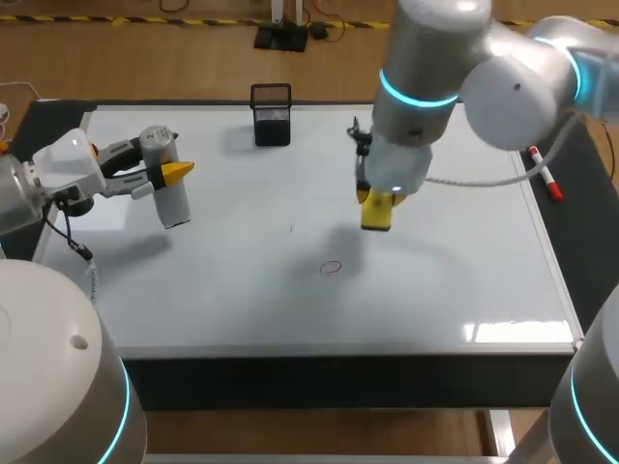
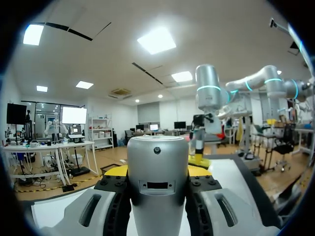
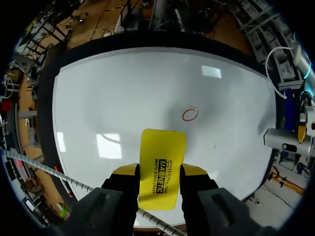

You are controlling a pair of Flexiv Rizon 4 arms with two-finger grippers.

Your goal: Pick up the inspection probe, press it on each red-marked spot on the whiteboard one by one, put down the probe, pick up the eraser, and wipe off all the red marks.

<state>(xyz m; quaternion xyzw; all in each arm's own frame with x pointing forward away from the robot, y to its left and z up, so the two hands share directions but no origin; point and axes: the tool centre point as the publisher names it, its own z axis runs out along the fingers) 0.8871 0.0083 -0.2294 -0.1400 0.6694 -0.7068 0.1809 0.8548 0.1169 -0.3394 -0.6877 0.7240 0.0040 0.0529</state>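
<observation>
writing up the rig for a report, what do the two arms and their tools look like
The left arm and right arm are smooth silver-grey rounded tubes with glowing cyan rings at the joints. The left tool and right tool have pale grey bodies, black inner finger parts and bright yellow tips. A pale ribbed cable trails from the right arm.

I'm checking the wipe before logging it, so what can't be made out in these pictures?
Head view: the right gripper's fingers, mostly hidden under its own wrist.
Right wrist view: whether the eraser touches the whiteboard; it covers the spot beneath.
Left wrist view: most of the left gripper's tips and the board ahead, blocked by the inspection probe.
Head view: a dark speck, too small to identify.
</observation>
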